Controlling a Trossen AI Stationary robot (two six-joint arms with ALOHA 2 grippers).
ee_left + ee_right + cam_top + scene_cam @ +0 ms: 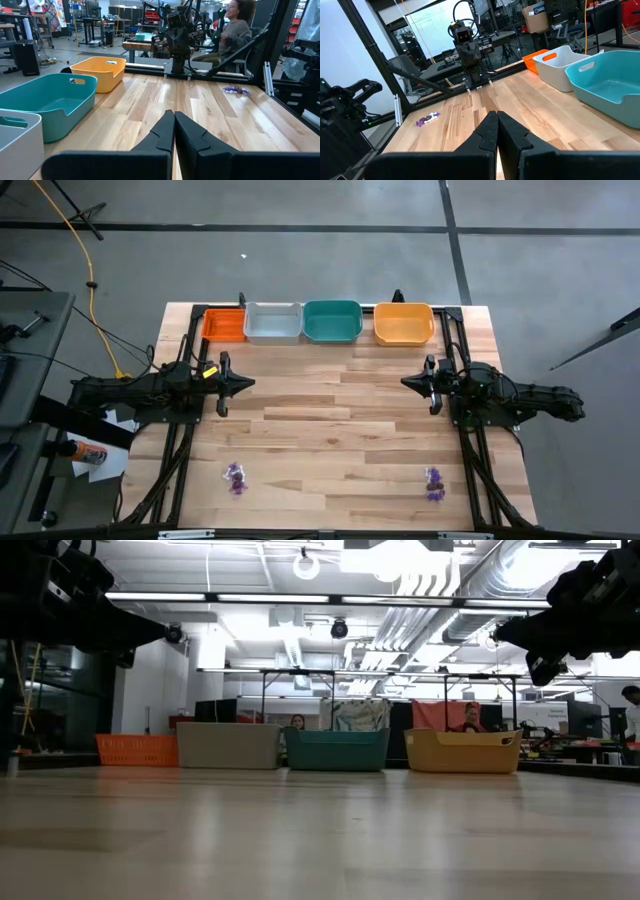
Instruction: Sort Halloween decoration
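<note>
Purple trinkets (236, 477) in two small heaps near the front of the surface (330, 440), second heap (434, 484) well apart. Left gripper (247, 383) and right gripper (407, 381) hovering mid-surface, fingers together, empty. Best opened before descending, taking one piece at a time.

Left claw (248, 383), right claw (406, 382): closed, facing.

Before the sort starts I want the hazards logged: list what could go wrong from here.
1. The purple trinkets and lie at the near edge, far from the trays; one may drop in transit.
2. They are tiny, so the shut left gripper or right gripper may miss or grab several.
</note>
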